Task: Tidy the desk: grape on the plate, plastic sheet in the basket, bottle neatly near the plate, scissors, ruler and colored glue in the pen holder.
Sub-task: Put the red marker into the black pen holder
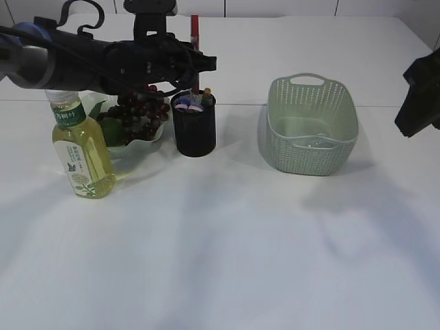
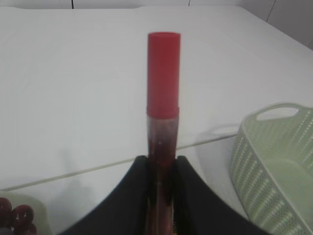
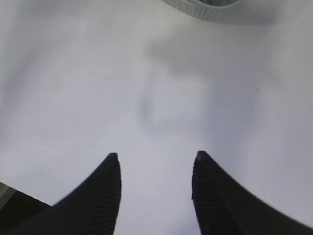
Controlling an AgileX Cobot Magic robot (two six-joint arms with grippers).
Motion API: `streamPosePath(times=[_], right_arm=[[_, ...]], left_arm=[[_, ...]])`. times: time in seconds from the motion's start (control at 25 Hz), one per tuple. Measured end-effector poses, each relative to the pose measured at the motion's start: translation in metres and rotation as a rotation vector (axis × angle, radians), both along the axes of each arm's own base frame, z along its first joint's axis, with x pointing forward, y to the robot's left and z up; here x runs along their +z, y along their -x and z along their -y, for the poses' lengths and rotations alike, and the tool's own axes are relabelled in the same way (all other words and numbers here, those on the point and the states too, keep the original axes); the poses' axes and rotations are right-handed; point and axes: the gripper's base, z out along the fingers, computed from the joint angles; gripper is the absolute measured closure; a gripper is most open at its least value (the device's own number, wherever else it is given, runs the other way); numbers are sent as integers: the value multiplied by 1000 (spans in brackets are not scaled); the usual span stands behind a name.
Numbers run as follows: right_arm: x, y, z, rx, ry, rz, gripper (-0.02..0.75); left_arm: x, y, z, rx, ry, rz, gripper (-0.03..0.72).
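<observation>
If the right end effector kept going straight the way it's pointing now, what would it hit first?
Most likely the bare white table. The right end effector stands open and empty, tilted down at the tabletop, with nothing between its fingertips. The green basket only shows at the top edge, beyond that line. Depth is hard to judge.

From my remote station, the setting read as a staged robotics test bench rather than a lived-in room: a bare white table (image 1: 220, 261) ran up to plain white panels behind, black robot arms (image 1: 82, 58) reached over it, and the few household props, a green tea bottle (image 1: 81, 148), a basket (image 1: 313, 127) and a pen holder (image 1: 194, 127), stood spaced out for a trial.
</observation>
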Motion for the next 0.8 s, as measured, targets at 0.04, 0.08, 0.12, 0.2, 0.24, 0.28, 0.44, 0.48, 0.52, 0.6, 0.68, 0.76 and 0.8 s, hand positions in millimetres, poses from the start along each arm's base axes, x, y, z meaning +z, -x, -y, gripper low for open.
streamPosePath(times=[0.04, 0.08, 0.12, 0.2, 0.24, 0.28, 0.44, 0.48, 0.52, 0.6, 0.68, 0.76, 0.8], right_arm=[[0, 0, 0, 0, 0, 0, 356], [0, 0, 0, 0, 0, 0, 356], [0, 0, 0, 0, 0, 0, 356], [0, 0, 0, 0, 0, 0, 356], [0, 0, 0, 0, 0, 0, 356], [0, 0, 0, 0, 0, 0, 356], [0, 0, 0, 0, 0, 0, 356], [0, 0, 0, 0, 0, 0, 356], [0, 0, 0, 0, 0, 0, 356], [0, 0, 0, 0, 0, 0, 356], [0, 0, 0, 0, 0, 0, 356], [0, 0, 0, 7, 2, 1, 356], [0, 0, 0, 9, 3, 2, 356]], left_arm=[[-1, 0, 0, 0, -4, -8, 575], [-2, 1, 0, -2, -9, -17, 569], [-2, 1, 0, -2, -12, -23, 562], [-3, 1, 0, -5, -21, -29, 549], [-3, 1, 0, -6, -22, -28, 543], [-3, 1, 0, -6, -22, -28, 534], [-3, 1, 0, -9, -28, -27, 487], [-3, 1, 0, -9, -28, -26, 475], [-3, 1, 0, -10, -29, -26, 464], [-3, 1, 0, -10, -30, -27, 454], [-3, 2, 0, -10, -32, -32, 450], [2, 4, -1, -12, -42, -50, 449], [7, 6, -2, -13, -47, -58, 449]])
